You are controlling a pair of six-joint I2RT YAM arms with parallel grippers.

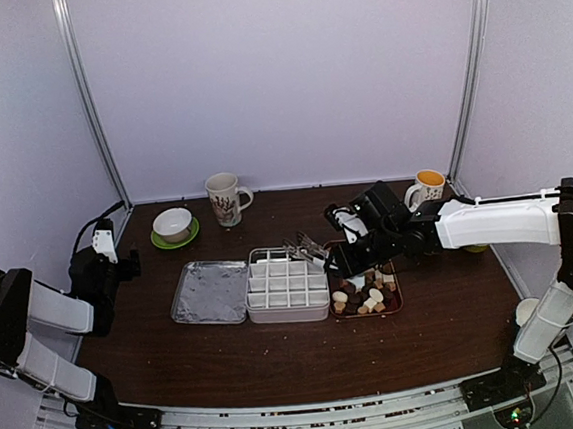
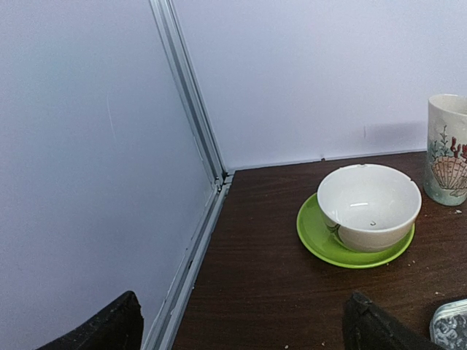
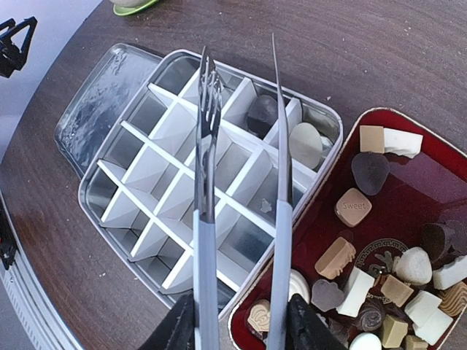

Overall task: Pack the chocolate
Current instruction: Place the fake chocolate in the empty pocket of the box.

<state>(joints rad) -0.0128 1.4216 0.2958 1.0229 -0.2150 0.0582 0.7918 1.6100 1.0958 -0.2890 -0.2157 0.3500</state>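
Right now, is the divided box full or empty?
Nearly empty. The box holds only a dark piece and a pale piece, one to a cell; the other cells in view are bare.

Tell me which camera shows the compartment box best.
Right wrist: it looks down into the compartment box, showing its white dividers and two chocolates already in cells, behind the tongs. Top external shows it small, partly under the tongs. Left wrist does not show it.

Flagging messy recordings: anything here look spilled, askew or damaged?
Minor only: pale crumbs dot the dark brown table near the green saucer, and the pale round chocolate seems to lean in its compartment of the silver tin.
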